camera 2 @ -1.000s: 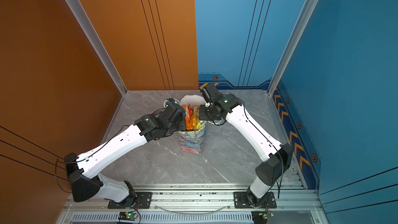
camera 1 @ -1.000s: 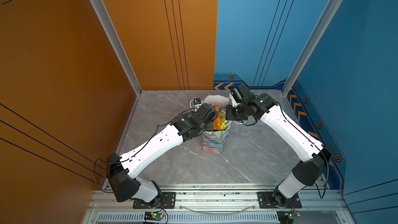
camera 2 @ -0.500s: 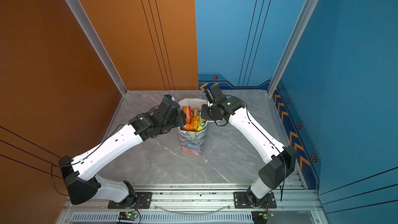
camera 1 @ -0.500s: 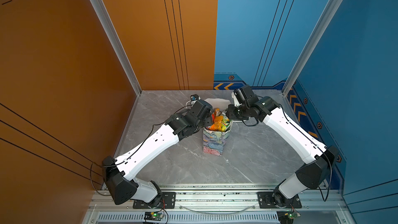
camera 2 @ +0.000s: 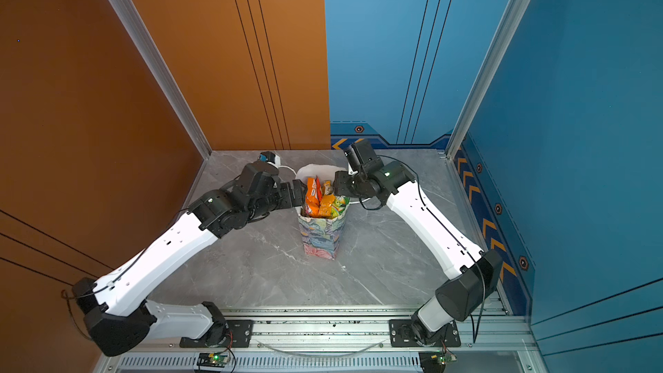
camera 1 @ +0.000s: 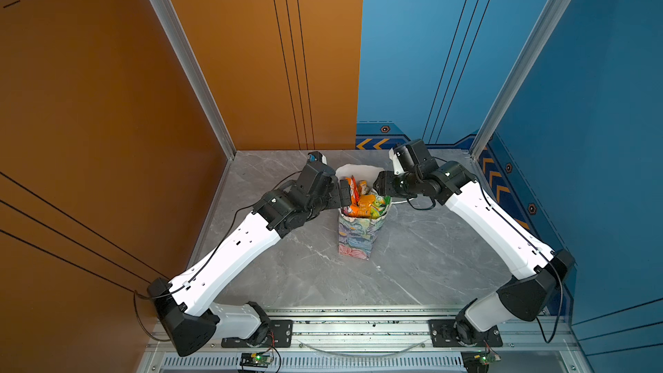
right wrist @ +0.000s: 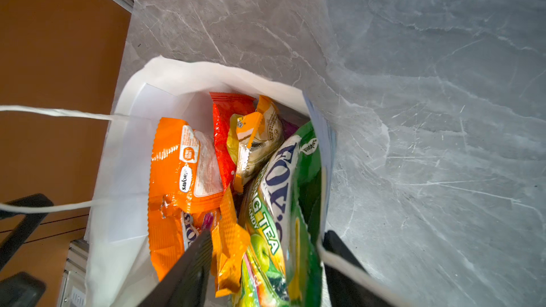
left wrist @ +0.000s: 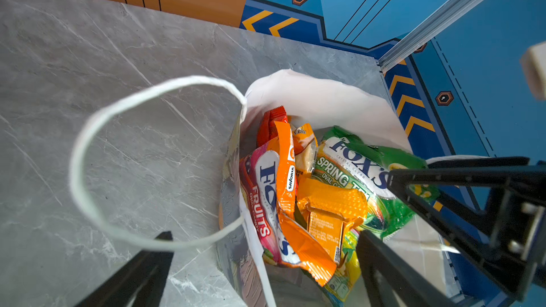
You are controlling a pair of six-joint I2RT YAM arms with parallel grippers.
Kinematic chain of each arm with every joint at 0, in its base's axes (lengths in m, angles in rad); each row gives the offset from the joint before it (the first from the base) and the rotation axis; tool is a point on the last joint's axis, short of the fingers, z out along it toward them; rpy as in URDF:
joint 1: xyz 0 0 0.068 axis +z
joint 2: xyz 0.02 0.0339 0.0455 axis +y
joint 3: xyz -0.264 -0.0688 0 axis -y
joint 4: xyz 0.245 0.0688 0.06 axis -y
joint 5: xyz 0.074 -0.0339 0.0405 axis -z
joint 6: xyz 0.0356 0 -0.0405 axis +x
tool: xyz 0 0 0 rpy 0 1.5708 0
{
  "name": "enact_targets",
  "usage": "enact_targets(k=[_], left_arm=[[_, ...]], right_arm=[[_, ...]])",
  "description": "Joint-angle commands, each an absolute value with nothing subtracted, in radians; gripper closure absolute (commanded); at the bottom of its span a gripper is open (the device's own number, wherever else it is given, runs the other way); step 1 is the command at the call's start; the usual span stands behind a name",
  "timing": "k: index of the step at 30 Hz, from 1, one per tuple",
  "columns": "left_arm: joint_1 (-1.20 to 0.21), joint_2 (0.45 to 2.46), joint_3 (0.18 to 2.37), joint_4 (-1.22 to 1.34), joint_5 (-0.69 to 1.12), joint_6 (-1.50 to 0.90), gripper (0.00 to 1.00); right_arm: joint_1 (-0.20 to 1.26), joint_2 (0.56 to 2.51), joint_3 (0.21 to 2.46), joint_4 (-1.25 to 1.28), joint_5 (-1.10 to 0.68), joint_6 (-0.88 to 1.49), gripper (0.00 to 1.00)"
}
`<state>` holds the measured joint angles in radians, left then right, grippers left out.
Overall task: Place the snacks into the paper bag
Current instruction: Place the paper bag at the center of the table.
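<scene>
The paper bag (camera 1: 358,238) (camera 2: 319,240) stands upright mid-table, floral outside, white inside. The snacks (camera 1: 364,202) (camera 2: 324,202) fill it to the mouth: an orange packet (left wrist: 328,205) (right wrist: 180,172), a green Fox's pouch (left wrist: 360,158) (right wrist: 283,190), a pink Fruits pouch (left wrist: 260,202) and a red one (right wrist: 226,131). My left gripper (camera 1: 343,192) (left wrist: 266,264) is open at the bag's left rim, straddling the wall below the white cord handle (left wrist: 88,143). My right gripper (camera 1: 382,183) (right wrist: 267,270) is open at the right rim, one finger among the packets, one outside.
The grey marble table (camera 1: 430,252) is enclosed by orange walls (camera 1: 107,102) at left and back and blue walls (camera 1: 592,138) at right. The bag's other cord handle (right wrist: 348,264) lies over my right gripper's outer finger. A metal rail (camera 1: 358,328) runs along the front edge.
Both grippers went from shut to open. The left gripper rose slightly at the bag's left rim; the right one shifted slightly back at the right rim.
</scene>
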<state>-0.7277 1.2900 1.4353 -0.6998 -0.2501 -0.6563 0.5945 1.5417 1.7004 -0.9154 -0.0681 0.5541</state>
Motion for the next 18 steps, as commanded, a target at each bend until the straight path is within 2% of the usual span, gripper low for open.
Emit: enact_targets(k=[1, 10, 18], left_arm=[[-0.709, 1.213, 1.408, -0.707, -0.293, -0.562, 0.02], [-0.629, 0.99, 1.216, -0.634, -0.564, -0.489, 0.02], [-0.504, 0.882, 1.037, -0.497, -0.55, -0.538, 0.02]], right_arm=[[0.592, 1.495, 1.739, -0.898, -0.032, 0.533, 0.33], [0.584, 1.364, 1.711, -0.84, -0.006, 0.496, 0.25], [0.54, 1.252, 1.609, -0.718, -0.085, 0.505, 0.21]])
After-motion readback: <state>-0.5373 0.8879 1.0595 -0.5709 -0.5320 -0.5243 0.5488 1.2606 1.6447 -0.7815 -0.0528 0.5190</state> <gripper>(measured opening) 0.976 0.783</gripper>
